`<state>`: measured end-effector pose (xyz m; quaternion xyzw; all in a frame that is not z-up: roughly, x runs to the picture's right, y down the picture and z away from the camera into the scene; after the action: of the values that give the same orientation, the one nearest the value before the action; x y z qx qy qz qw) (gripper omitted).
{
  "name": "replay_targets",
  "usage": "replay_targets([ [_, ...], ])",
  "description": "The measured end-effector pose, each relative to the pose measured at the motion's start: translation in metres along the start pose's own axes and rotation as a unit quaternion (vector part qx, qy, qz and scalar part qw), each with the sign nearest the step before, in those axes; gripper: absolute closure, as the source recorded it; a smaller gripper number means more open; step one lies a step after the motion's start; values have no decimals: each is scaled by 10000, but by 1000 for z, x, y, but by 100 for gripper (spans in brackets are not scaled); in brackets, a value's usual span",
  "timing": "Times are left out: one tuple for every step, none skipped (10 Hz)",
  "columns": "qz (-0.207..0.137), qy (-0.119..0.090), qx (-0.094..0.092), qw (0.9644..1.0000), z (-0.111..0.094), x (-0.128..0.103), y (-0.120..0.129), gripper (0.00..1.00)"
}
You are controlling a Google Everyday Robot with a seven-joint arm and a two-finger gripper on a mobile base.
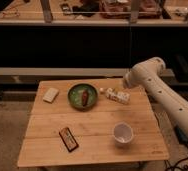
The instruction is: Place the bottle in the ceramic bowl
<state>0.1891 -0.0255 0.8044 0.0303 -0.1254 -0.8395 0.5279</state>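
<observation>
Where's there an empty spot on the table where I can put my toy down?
Biggest bare patch: the middle of the table, between the ceramic bowl, white cup and dark packet. Left of the packet is free too. The back is crowded: white block, bowl, bottle, and the gripper just beside it.
</observation>
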Motion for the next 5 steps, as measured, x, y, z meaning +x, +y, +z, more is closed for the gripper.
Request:
replay_targets([
  [-12, 4, 14, 10000, 1, 1, -2, 25],
  [-33, 19, 20, 10000, 0, 3, -4, 25],
  [-103, 56, -16, 9999, -3, 4, -6, 25],
  [-281, 117, -43, 9995, -7, 6, -12, 25],
  [-547, 191, -47, 9983, -7, 10, -20, 25],
])
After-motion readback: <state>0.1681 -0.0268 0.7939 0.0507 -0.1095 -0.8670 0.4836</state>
